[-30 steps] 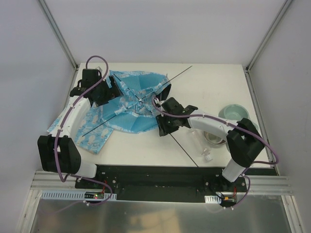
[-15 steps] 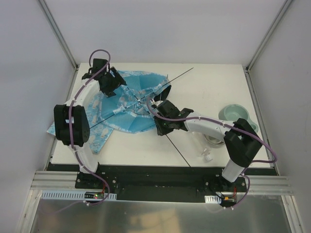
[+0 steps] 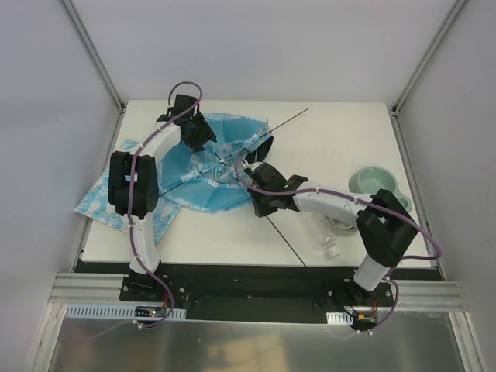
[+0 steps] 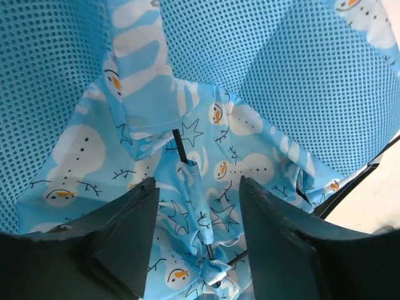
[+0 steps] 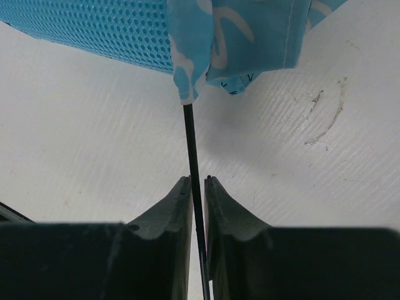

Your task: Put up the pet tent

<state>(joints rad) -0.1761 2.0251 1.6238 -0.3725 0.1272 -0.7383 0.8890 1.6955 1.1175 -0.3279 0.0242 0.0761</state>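
Observation:
The pet tent (image 3: 209,167) lies collapsed at the table's left centre, a heap of blue snowman-print fabric with turquoise mesh (image 4: 312,81). Thin black poles cross it; one pole tip (image 3: 298,115) sticks out toward the back right. My left gripper (image 3: 197,138) hovers over the tent's back edge. In its wrist view the left gripper (image 4: 197,181) is open, straddling a fabric sleeve (image 4: 197,200) with a pole inside it. My right gripper (image 3: 260,198) is at the tent's right edge. There the right gripper (image 5: 195,180) is shut on a black pole (image 5: 189,140) that comes out of a sleeve.
A flat light-blue printed mat (image 3: 108,205) lies partly under the tent at the left edge. A pale green bowl (image 3: 373,183) and a second dish (image 3: 341,221) stand at the right. A small clear object (image 3: 332,249) lies near the front edge.
My left arm has swung right and farther back over the tent, and its jaws have narrowed. The right jaws have closed onto the pole.

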